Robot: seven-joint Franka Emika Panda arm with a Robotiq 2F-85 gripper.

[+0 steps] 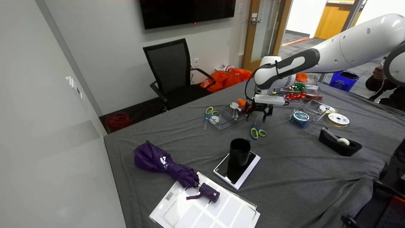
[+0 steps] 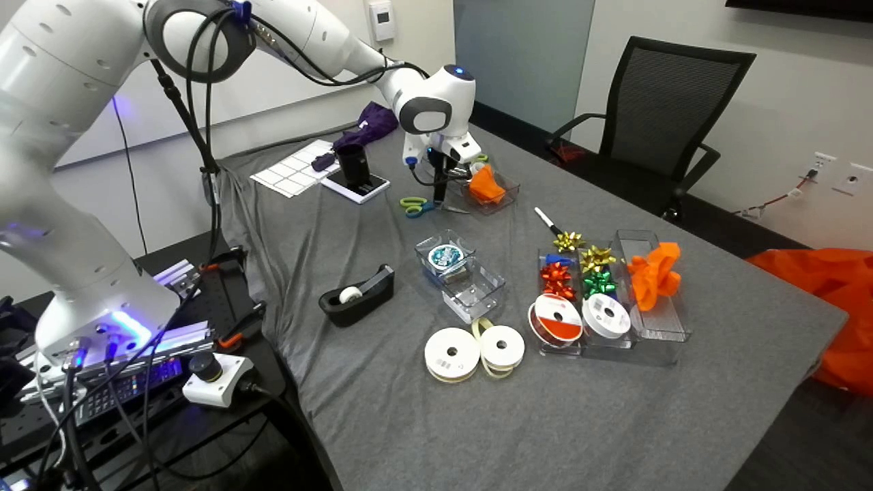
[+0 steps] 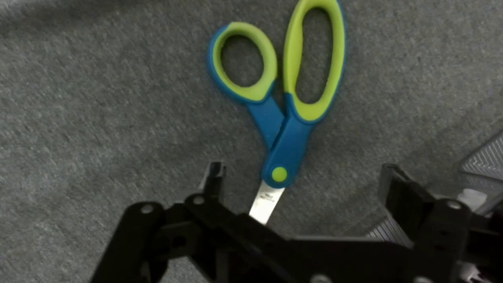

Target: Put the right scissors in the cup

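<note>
Wrist view — gripper [image 3: 302, 171], jaws apart, over the right scissors [image 3: 290, 143].

an office meeting room is suggested by a wall-mounted black screen [image 1: 190, 12], a mesh-backed chair [image 1: 169, 63] and a wood-framed glass door [image 1: 267, 30]. grey carpet [image 1: 292, 47] is seen past the door, and wall sockets [image 2: 822, 161] are set near the chair.

The black mesh chair [image 1: 175, 72] stands at the gray-draped surface [image 1: 291, 186], before a light wall [image 1: 98, 47] carrying a dark screen [image 1: 190, 12] above the chair. In an exterior view, coiled red cable [image 1: 118, 122] lies on the floor [image 1: 139, 116] left of the chair; a wood-framed glass door [image 1: 266, 34] is located right of it.
</note>
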